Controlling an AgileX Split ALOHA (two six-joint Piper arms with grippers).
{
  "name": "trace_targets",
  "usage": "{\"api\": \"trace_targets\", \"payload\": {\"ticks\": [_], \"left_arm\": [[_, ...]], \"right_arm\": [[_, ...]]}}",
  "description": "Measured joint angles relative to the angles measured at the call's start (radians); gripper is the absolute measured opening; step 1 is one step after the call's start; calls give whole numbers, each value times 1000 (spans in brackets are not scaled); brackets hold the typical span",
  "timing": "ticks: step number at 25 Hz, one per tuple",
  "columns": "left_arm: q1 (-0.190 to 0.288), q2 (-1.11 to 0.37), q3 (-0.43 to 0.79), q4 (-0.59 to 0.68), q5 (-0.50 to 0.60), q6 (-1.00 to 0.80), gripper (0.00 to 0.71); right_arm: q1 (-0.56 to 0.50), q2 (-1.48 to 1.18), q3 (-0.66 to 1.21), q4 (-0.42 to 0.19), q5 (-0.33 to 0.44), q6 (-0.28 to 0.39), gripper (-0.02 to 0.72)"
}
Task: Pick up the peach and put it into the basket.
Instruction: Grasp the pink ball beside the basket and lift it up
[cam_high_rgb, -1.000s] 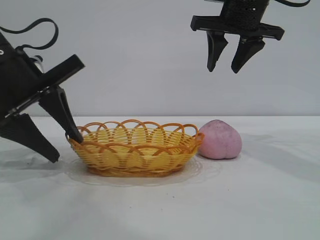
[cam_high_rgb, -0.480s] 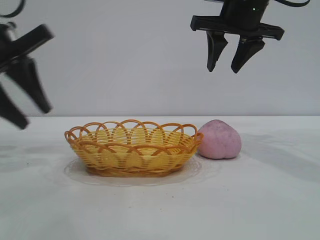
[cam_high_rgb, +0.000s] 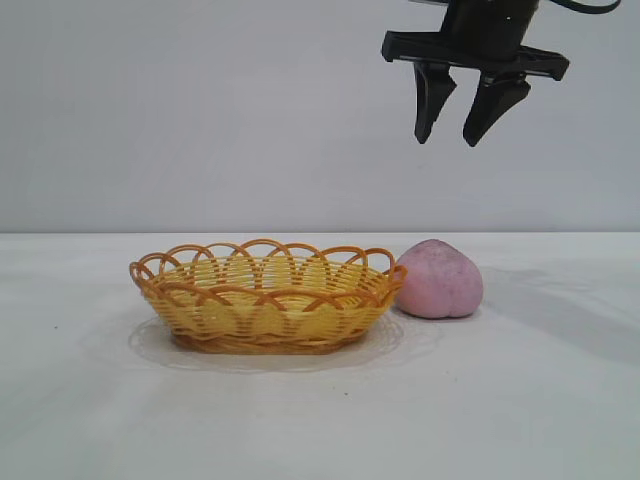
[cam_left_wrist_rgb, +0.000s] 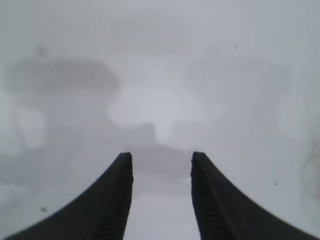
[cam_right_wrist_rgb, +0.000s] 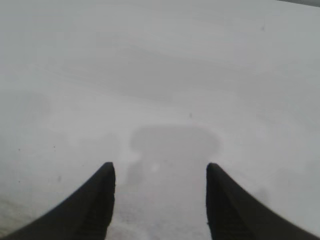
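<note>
The pink-mauve peach (cam_high_rgb: 440, 279) rests on the white table, touching the right end of the yellow-orange woven basket (cam_high_rgb: 265, 297), which holds nothing. High above the peach hangs my right gripper (cam_high_rgb: 447, 138), open and empty, its fingers pointing down. In the right wrist view its gripper (cam_right_wrist_rgb: 160, 167) shows only bare table between the fingers. My left gripper (cam_left_wrist_rgb: 161, 157) is out of the exterior view; its wrist view shows it open with nothing held, over blurred grey surface.
White table (cam_high_rgb: 520, 400) runs all round the basket and peach, with a plain grey wall behind. No other objects stand on it.
The left arm has pulled up and away to the left from the basket's left end and left the exterior view. The right gripper, peach and basket have not moved.
</note>
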Motion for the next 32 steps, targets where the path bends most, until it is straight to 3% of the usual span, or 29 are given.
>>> {"api": "trace_targets", "payload": {"ticks": [6, 12, 19, 32], "left_arm": [[-72, -154, -45, 90, 52, -81, 230], [-142, -455, 163, 173, 86, -158, 230], [-145, -819, 420, 189, 243, -185, 230], [-145, -1364, 626, 183, 461, -186, 230]], "right_arm": [[0, 0, 0, 0, 0, 0, 389], [0, 0, 0, 0, 0, -17, 389], [0, 0, 0, 0, 9, -31, 389], [0, 0, 0, 0, 17, -52, 389]]}}
